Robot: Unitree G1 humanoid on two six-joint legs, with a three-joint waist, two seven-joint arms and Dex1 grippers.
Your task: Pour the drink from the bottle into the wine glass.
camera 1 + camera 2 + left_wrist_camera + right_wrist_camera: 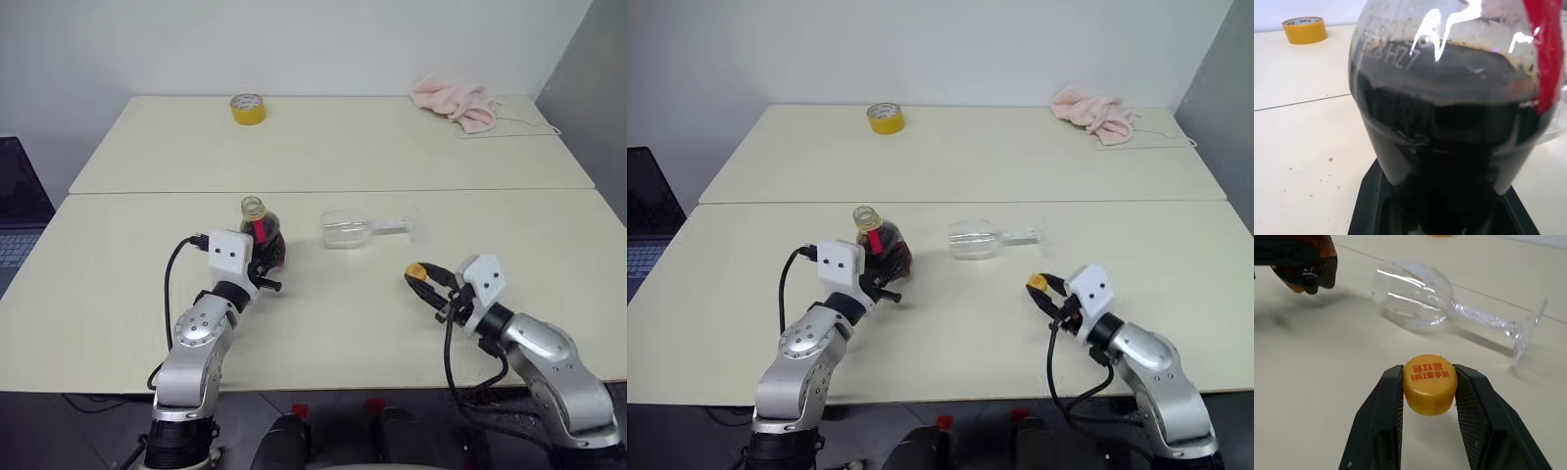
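Nearest, the right gripper (1428,399) pinches the yellow cap (1430,383) between its fingers, just above the surface (343,323). Beyond it the wine glass (364,229) lies on its side. Left of the glass, the left gripper (263,262) clamps the uncapped bottle (261,235), upright and holding dark drink (1449,147).

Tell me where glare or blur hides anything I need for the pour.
Left wrist view: white glare streaks cross the bottle, too close to be sharp, though the drink line reads. Right wrist view: the cap is crisp; the wine glass, lying on its side, is faint with highlights. Head views: even light, soft shadows.
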